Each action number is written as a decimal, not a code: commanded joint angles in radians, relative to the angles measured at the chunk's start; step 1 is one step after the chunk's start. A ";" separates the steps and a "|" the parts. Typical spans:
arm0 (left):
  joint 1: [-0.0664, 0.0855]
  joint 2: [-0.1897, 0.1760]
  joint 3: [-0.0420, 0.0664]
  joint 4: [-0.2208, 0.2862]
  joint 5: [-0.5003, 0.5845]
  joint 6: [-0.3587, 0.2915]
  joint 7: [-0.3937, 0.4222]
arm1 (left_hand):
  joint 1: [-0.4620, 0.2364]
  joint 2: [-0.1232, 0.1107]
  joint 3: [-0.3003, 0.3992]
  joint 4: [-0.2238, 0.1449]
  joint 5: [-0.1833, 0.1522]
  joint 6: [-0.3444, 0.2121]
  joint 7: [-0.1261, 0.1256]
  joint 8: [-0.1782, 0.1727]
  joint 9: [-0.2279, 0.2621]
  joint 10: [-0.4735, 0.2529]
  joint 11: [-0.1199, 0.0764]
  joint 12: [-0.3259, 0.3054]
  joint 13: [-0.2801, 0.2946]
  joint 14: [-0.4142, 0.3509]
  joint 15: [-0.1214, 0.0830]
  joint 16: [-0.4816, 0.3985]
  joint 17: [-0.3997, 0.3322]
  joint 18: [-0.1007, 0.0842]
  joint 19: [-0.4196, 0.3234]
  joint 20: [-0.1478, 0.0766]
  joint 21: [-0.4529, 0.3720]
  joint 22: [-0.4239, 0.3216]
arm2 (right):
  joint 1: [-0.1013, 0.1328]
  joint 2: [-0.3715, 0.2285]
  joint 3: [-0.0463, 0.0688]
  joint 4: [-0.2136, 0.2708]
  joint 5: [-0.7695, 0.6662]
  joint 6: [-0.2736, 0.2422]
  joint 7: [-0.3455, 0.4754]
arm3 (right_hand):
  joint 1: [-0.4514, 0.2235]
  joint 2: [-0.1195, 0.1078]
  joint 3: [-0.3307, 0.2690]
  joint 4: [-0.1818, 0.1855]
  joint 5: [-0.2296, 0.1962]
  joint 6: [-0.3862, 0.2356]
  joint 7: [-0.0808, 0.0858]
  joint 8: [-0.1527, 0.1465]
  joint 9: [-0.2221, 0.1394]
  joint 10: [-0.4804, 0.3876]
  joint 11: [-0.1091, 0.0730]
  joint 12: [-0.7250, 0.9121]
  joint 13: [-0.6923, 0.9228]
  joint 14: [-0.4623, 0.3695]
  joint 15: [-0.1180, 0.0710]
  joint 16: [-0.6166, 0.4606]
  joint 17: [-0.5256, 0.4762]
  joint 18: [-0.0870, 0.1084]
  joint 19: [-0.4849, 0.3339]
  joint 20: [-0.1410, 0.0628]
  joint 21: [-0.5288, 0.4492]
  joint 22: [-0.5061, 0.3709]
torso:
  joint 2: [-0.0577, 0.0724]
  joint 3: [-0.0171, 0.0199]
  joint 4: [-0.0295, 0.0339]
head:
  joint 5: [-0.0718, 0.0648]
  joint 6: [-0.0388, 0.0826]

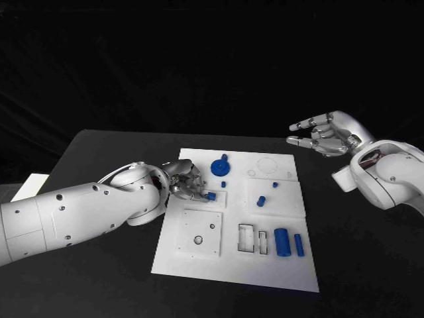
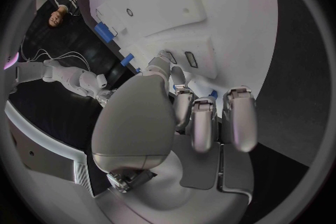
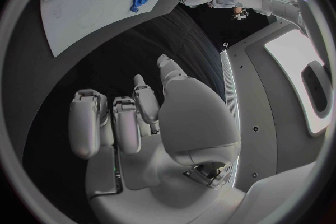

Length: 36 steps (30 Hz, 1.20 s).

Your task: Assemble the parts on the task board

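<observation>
Black worktop carrying a white task board at its middle. Left robot hand lowered onto the board's left side, toward the far end, fingertips closed round a small blue part; pinching it, as far as can be judged from the head view. Another blue part glimpsed beyond the fingers in the left wrist view, near two small slots in the board.

Right robot hand raised well clear of the board on its far side, fingers curled loosely, grasping nothing.

Beyond the left robot hand: a blue gear-like disc, then small blue pegs further across the board. Toward the board's near end, two blue bars beside white rectangular recesses.

Risks, as judgement: shallow fingertip pinch on a tiny part, so slipping or tilting likely if pressed off-axis; fingers hiding the seat, so misalignment hard to catch; stray knuckles nudging the nearby disc or shifting the board.
</observation>
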 commanded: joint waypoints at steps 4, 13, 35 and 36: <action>0.000 0.004 0.001 -0.002 -0.002 0.006 -0.015 | -0.006 0.007 0.000 0.006 0.003 -0.001 -0.004 0.003 0.001 0.005 -0.001 0.004 -0.001 0.103 -0.006 0.003 0.263 -0.019 0.061 -0.005 0.006 0.100 | -0.001 0.003 0.000 0.000 -0.009 0.013 0.002 | 0.008 0.006 0.000 -0.004 0.003 0.002 -0.006 0.006 0.001 -0.003 -0.002 -0.005 0.029 0.093 -0.002 -0.004 0.213 0.006 -0.006 -0.004 -0.004 -0.001 | 0.000 0.0001 0.0004 | 0.001 -0.002; 0.000 0.008 0.001 -0.004 0.005 0.003 -0.027 | -0.009 0.014 0.006 0.008 0.004 -0.001 -0.005 0.003 0.003 0.006 -0.002 0.005 0.000 0.103 -0.007 0.003 0.263 -0.019 0.061 -0.006 0.006 0.101 | -0.001 0.005 0.000 -0.001 -0.009 0.015 0.002 | 0.008 0.006 0.000 -0.004 0.003 0.002 -0.006 0.006 0.001 -0.003 -0.002 -0.005 0.029 0.093 -0.002 -0.004 0.213 0.006 -0.006 -0.004 -0.004 -0.001 | 0.000 0.0002 -0.0001 | 0.003 -0.002; 0.000 0.014 0.004 -0.009 0.031 -0.004 -0.058 | -0.028 0.027 0.020 0.011 0.004 0.000 -0.007 0.002 0.006 0.009 -0.003 0.008 0.005 0.103 -0.009 0.003 0.263 -0.020 0.063 -0.008 0.011 0.108 | -0.001 0.008 0.000 -0.003 -0.009 0.016 0.003 | 0.006 0.007 -0.001 -0.003 0.007 0.004 -0.006 0.006 0.001 -0.003 -0.002 -0.004 0.029 0.093 -0.002 -0.004 0.212 0.006 -0.006 -0.004 -0.004 -0.001 | 0.000 0.0005 -0.0003 | 0.004 -0.004; 0.000 0.014 0.004 -0.009 0.032 -0.005 -0.059 | -0.030 0.027 0.020 0.011 0.004 0.000 -0.007 0.002 0.006 0.009 -0.003 0.008 0.005 0.103 -0.009 0.003 0.263 -0.020 0.063 -0.008 0.011 0.108 | -0.001 0.008 0.000 -0.003 -0.009 0.016 0.003 | 0.006 0.007 -0.001 -0.003 0.007 0.004 -0.006 0.006 0.001 -0.003 -0.002 -0.004 0.029 0.093 -0.002 -0.004 0.212 0.006 -0.006 -0.004 -0.004 -0.001 | 0.000 0.0002 -0.0005 | 0.005 -0.005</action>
